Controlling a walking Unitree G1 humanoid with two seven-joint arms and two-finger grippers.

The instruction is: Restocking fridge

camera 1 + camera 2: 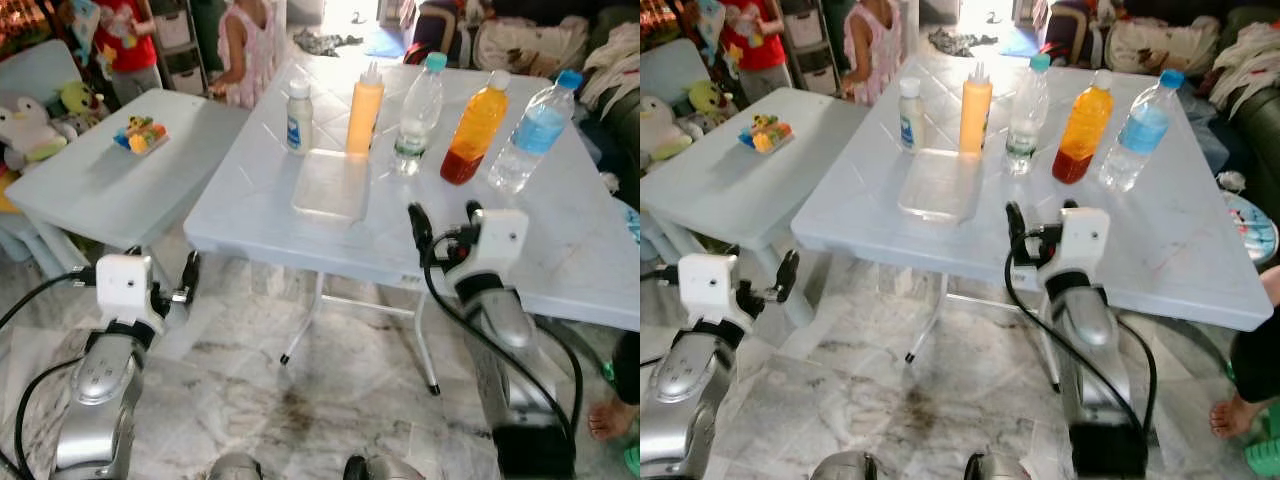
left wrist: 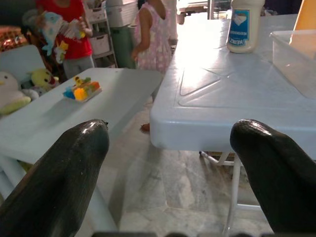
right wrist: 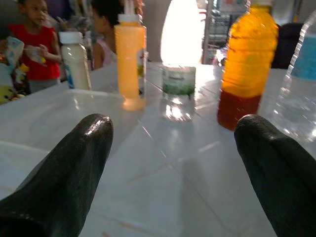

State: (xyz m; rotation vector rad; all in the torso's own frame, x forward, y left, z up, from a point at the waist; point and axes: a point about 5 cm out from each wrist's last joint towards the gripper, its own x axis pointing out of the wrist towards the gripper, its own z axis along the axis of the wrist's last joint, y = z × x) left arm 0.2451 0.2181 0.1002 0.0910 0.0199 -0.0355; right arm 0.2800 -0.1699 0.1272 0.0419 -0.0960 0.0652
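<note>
The bottles stand in a row across the middle of the table [image 1: 560, 250]; nearest ahead is the clear bottle [image 1: 417, 115]. The right gripper [image 1: 445, 228], fingers spread, should advance level and centred. The left gripper [image 1: 165, 282] hangs open, low.

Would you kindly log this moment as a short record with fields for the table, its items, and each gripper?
table: white folding table
bottles, robot's left to right: white bottle, orange squeeze bottle, clear bottle, orange juice bottle, blue-label water bottle
container: clear plastic tub, in front of the squeeze bottle
right gripper: open, above the table's near edge
left gripper: open, low beside the table, empty
</note>
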